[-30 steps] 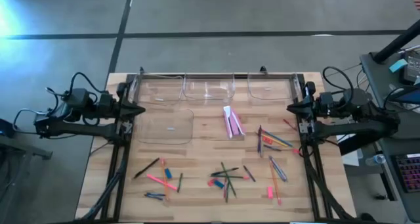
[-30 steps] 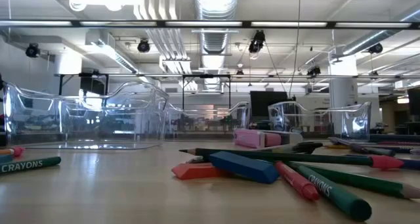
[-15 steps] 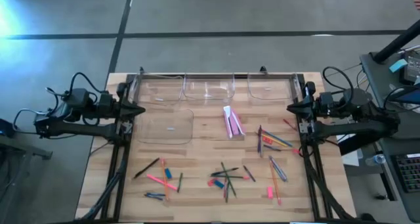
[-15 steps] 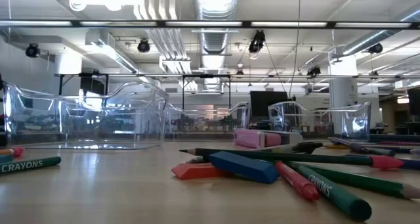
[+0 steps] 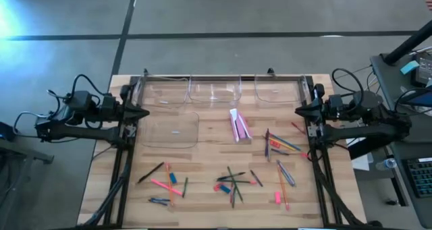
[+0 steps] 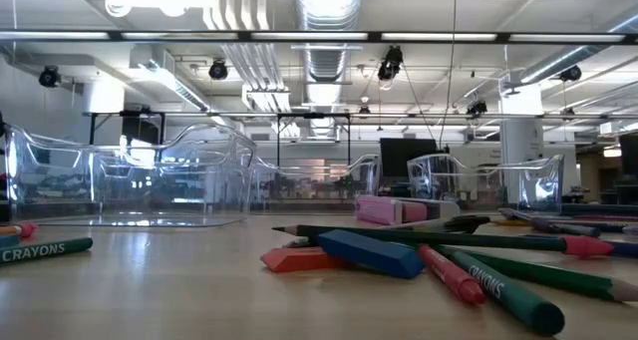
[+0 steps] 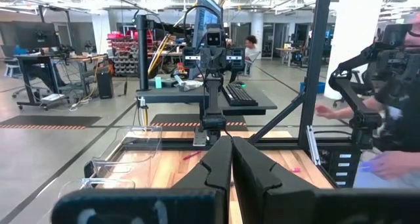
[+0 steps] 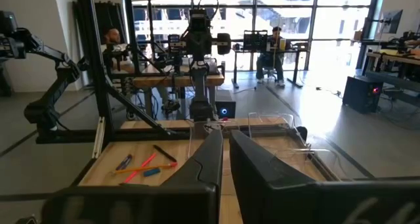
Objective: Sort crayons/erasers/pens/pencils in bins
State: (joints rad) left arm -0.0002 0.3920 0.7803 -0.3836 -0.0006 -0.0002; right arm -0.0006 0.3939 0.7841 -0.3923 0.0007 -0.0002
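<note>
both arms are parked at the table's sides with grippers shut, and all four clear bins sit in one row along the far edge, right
Not quite. The high view shows three bins in a row along the far edge; the fourth bin sits apart, nearer the middle on the left. The rest holds: left gripper and right gripper are parked at the sides, shut.

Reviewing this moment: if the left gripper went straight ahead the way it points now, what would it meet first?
Probably nothing on the table. The left gripper, fingers shut, points level across the wooden table above the clear plastic bins, toward the parked right gripper opposite. That would likely be first, though depth is hard to judge.
</note>
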